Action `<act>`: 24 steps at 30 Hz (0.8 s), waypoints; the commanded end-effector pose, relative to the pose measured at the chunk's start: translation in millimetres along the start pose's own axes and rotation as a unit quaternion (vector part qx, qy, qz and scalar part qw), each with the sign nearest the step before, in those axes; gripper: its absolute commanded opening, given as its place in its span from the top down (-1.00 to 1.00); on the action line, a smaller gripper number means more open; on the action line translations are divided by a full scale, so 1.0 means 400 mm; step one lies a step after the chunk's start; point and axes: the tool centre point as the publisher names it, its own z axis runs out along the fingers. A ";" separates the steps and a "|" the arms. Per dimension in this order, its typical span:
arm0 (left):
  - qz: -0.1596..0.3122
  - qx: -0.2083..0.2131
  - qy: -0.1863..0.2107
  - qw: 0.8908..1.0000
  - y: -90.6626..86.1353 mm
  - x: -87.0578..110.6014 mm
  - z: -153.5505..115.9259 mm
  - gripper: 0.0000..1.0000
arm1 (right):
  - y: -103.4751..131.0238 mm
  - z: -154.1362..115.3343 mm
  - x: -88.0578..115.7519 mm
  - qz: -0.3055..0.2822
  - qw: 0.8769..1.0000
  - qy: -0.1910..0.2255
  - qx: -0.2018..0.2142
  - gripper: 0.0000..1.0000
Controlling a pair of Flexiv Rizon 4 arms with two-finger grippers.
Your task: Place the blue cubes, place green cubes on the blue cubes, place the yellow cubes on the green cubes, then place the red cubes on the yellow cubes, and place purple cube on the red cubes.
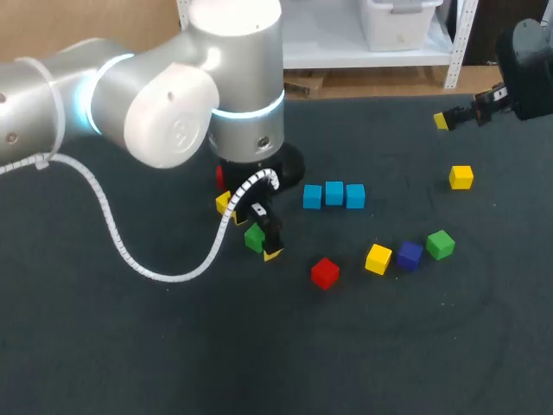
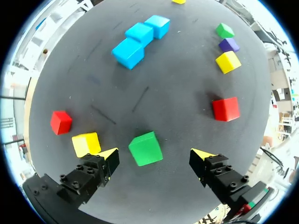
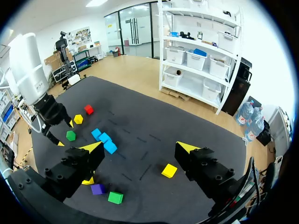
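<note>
Three blue cubes (image 1: 333, 194) lie in a row mid-table. My left gripper (image 2: 155, 156) hangs open low over the table, with a green cube (image 2: 145, 148) between its fingers and a gap on each side. Beside it lie a yellow cube (image 2: 86, 143) and a red cube (image 2: 61, 122). Further right are a red cube (image 1: 325, 272), a yellow cube (image 1: 378, 258), the purple cube (image 1: 409, 255), a second green cube (image 1: 440, 244) and another yellow cube (image 1: 460, 177). My right gripper (image 1: 449, 118) is open and empty, high at the far right.
The left arm's white cable (image 1: 130, 255) loops over the dark table (image 1: 130, 346) at the left. That arm's big body hides the table behind its gripper.
</note>
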 end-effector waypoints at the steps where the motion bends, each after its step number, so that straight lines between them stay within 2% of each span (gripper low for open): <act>1: -0.006 -0.012 -0.008 1.000 0.003 0.022 0.003 -1.00 | 0.004 0.000 0.002 0.000 1.000 -0.001 0.004 -1.00; 7: -0.003 -0.018 -0.008 1.000 0.016 0.008 0.009 -1.00 | 0.004 0.000 0.002 0.000 1.000 -0.001 0.004 -1.00; 8: -0.001 -0.018 -0.008 1.000 0.016 0.003 0.011 -0.77 | 0.004 0.000 0.002 0.000 1.000 -0.001 0.004 -1.00; 9: 0.000 -0.016 -0.010 1.000 0.015 -0.004 0.014 -0.24 | 0.004 0.000 0.002 0.000 1.000 -0.001 0.004 -1.00; 10: 0.003 -0.015 -0.011 1.000 0.014 -0.008 0.017 -0.07 | 0.004 0.000 0.002 0.000 1.000 -0.001 0.004 -1.00; 11: 0.009 -0.013 -0.011 1.000 0.013 -0.015 0.020 0.04 | 0.004 0.000 0.002 0.000 1.000 -0.001 0.004 -1.00; 14: 0.010 -0.001 -0.012 1.000 0.015 -0.029 0.036 0.18 | 0.004 0.000 0.002 0.000 1.000 -0.001 0.004 -1.00; 19: 0.009 -0.001 -0.011 1.000 0.019 -0.040 0.039 0.60 | 0.004 0.000 0.002 0.000 1.000 -0.001 0.004 -1.00; 20: 0.007 -0.003 -0.009 1.000 0.020 -0.040 0.038 0.73 | 0.004 0.000 0.002 0.000 1.000 -0.001 0.004 -1.00; 21: 0.003 -0.006 -0.001 1.000 0.022 -0.040 0.036 1.00 | 0.004 0.000 0.002 0.000 1.000 -0.001 0.004 -1.00; 24: 0.011 -0.021 0.008 1.000 0.027 -0.039 0.021 1.00 | 0.004 0.000 0.002 0.000 1.000 -0.001 0.004 -1.00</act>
